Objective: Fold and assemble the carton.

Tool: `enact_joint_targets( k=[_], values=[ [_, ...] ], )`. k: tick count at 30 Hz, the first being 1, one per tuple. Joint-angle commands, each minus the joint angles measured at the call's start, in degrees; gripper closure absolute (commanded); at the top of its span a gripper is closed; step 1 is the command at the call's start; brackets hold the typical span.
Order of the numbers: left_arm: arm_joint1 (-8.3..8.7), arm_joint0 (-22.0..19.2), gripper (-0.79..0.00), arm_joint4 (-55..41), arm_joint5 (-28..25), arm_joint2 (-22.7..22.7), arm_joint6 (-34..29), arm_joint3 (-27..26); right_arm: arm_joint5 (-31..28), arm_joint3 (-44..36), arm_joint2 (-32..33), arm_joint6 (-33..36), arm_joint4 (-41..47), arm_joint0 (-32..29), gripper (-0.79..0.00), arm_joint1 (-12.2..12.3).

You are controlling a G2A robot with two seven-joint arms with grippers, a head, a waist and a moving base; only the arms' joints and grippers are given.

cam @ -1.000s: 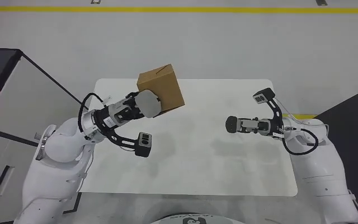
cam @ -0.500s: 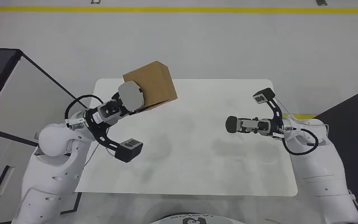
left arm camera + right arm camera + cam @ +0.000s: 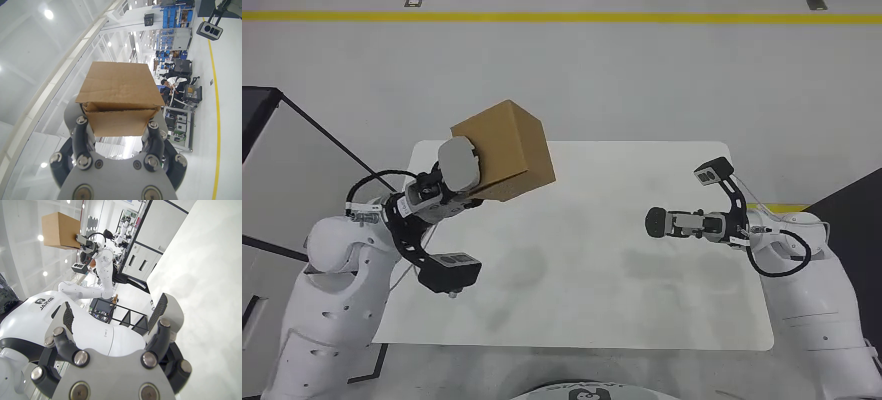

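Desk (image 3: 622,300): white, lower centre of the top view. Right pincer (image 3: 654,222): right of centre, above the desk, jaws spread wide with nothing between them. Left pincer (image 3: 474,172): upper left, clamped on one edge of the brown carton (image 3: 507,140). Carton is held clear of the desk, tilted, over the desk's far left corner. Left wrist view shows a slight gap at the flap seam.

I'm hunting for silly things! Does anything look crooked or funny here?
Yes. The carton is tilted in the air, off the table, held by the left gripper. One end flap sticks out with a dark gap behind it, so that end does not look fully closed.
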Motion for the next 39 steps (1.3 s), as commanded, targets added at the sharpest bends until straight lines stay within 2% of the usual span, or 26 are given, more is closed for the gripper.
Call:
enact_joint_targets(
  k=[1,8,14,26,39],
  values=[
    [-0.06,0.21,0.0,-0.86,-0.48,0.21,-0.84,-0.01,0.0,0.0,0.0,0.0,0.0,0.0,-0.785,0.0],
    [-0.29,0.67,0.0,-16.94,-7.78,0.7,4.16,1.65,0.0,0.0,0.0,0.0,0.0,0.0,-0.785,0.0],
    [-0.21,0.19,0.0,-21.89,-13.99,1.31,7.16,3.51,0.0,0.0,0.0,0.0,0.0,0.0,-0.785,0.0],
    [-0.33,-0.17,0.0,-23.68,-15.89,2.53,8.04,6.05,0.0,0.0,0.0,0.0,0.0,0.0,-0.785,0.0],
    [-0.24,0.69,0.0,-22.56,-15.93,1.32,5.46,6.15,0.0,0.0,0.0,0.0,0.0,0.0,-0.785,0.0]
  ],
)
